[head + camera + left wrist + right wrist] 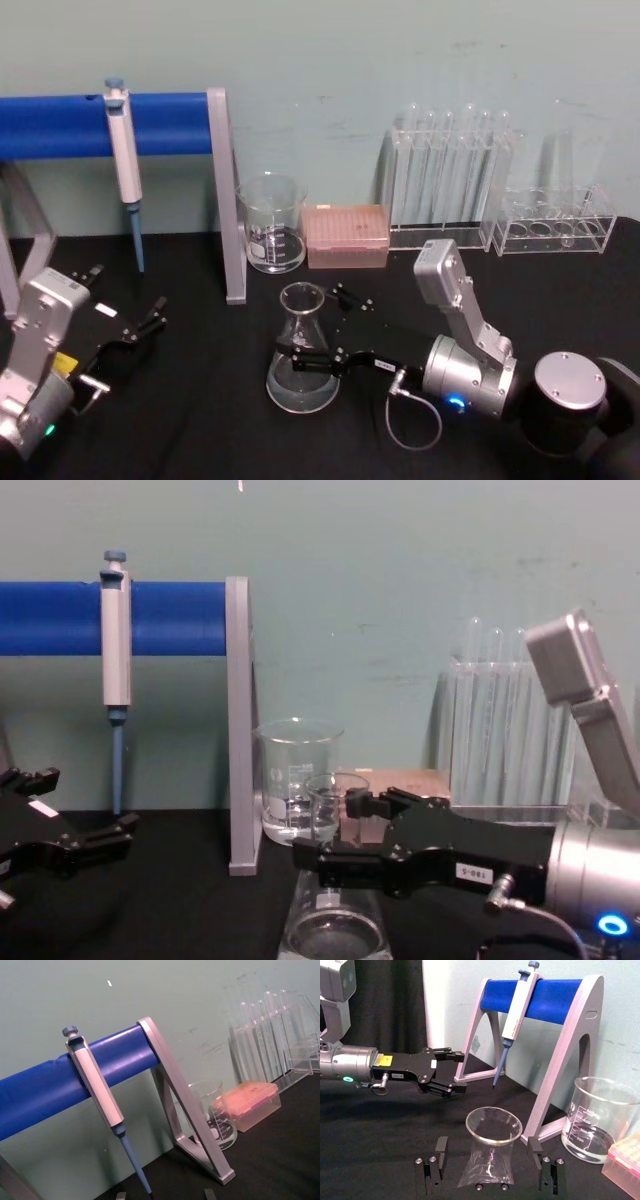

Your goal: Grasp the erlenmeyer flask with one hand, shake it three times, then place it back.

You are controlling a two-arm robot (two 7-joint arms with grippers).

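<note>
Now the flask (pixel 302 385) stands upright on the black table (pixel 200 420), at six o'clock from the beaker (pixel 272 225) in the head view, with a little clear liquid in its base. The right gripper (pixel 310 320) reaches in from four o'clock, released. Its fingers (pixel 440 1147) are spread to either side of the flask's neck, and the right wrist view shows a gap between each finger and the glass. The left gripper (pixel 125 295) rests at nine o'clock from the flask, well apart, its fingers likewise spread and holding nothing. A pipette (pixel 123 160) hangs on the blue stand (pixel 225 200) at eleven o'clock.
</note>
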